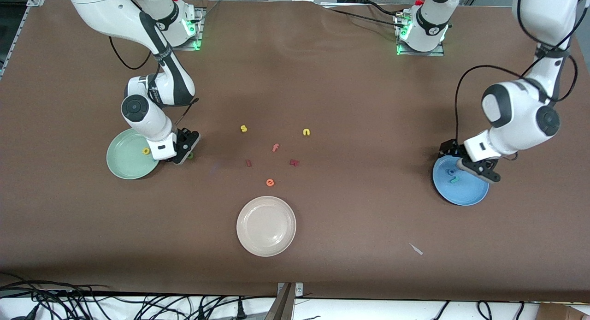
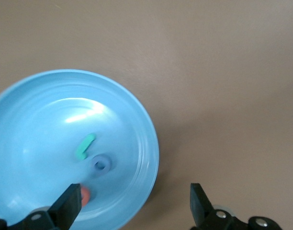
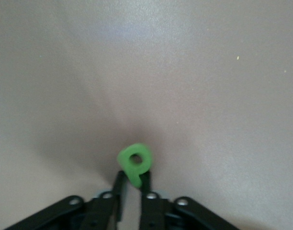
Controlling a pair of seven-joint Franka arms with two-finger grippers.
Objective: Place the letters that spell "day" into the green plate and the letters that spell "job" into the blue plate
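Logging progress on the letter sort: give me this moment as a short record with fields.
green plate: holds yellow a
blue plate: holds teal j, blue o, salmon-pink b
right gripper: closing on green d, low over the table beside the green plate
left gripper: open, over the blue plate's rim
cream-white plate: nearest the front camera, no letters in it
teal y: not seen

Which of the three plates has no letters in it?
The cream-white plate, nearest the front camera. The green plate holds a yellow letter; the blue plate holds several.
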